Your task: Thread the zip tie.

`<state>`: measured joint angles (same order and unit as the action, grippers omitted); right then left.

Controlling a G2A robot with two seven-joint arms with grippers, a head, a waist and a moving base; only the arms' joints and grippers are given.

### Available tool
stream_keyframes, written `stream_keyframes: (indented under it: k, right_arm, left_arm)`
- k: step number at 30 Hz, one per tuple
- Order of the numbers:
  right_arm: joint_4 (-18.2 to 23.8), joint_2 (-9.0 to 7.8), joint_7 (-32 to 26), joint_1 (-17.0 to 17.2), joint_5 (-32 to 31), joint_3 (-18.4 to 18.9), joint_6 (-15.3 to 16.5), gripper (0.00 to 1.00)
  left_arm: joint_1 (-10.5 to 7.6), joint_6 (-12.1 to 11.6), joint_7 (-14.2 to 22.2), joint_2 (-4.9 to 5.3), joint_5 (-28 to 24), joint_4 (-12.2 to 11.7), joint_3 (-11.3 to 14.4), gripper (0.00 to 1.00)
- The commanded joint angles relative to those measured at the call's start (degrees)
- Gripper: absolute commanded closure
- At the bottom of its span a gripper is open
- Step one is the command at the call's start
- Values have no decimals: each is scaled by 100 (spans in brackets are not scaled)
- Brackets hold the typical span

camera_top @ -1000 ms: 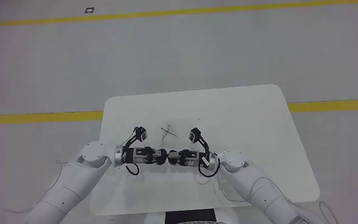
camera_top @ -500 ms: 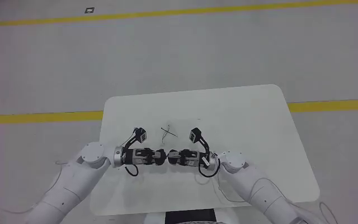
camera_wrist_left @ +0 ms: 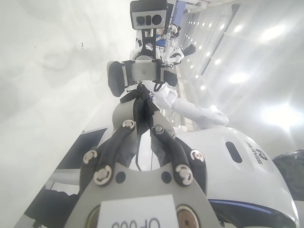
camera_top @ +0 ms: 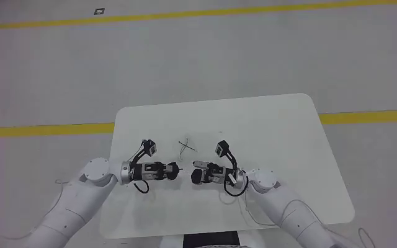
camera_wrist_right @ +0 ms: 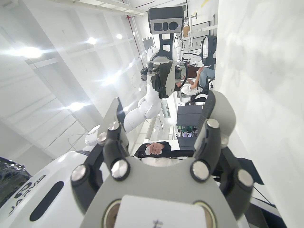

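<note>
Left gripper with zip tie, right gripper apart, well inside table edges

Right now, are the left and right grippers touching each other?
Apart. The top view shows a strip of white table between the left gripper and the right gripper, whose tips face each other.

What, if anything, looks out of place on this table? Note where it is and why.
Thin crossed dark strands, seemingly the zip tie, lie on the table beyond the left gripper and the open, empty right gripper, touched by neither.
</note>
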<state>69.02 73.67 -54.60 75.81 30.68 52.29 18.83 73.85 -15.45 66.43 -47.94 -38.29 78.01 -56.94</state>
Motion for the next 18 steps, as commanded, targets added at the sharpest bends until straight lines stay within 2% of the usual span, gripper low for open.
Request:
stream_keyframes:
  k: [1, 7, 10, 13, 18]
  right_arm:
    - [-2, 1, -8, -1, 3, 0, -1, 0]
    - [-2, 1, -8, -1, 3, 0, -1, 0]
    - [-2, 1, -8, -1, 3, 0, -1, 0]
    - [-2, 1, -8, -1, 3, 0, -1, 0]
    - [-2, 1, -8, -1, 3, 0, -1, 0]
  left_arm:
    - [10, -66, -55, 3, 20, 5, -23, 100]
    - [10, -66, -55, 3, 20, 5, -23, 100]
    - [34, 4, -268, -8, 26, -2, -14, 100]
    - [19, -74, -323, 24, -16, -105, -194, 100]
    - [63, -276, -299, 153, 78, -269, -709, 100]
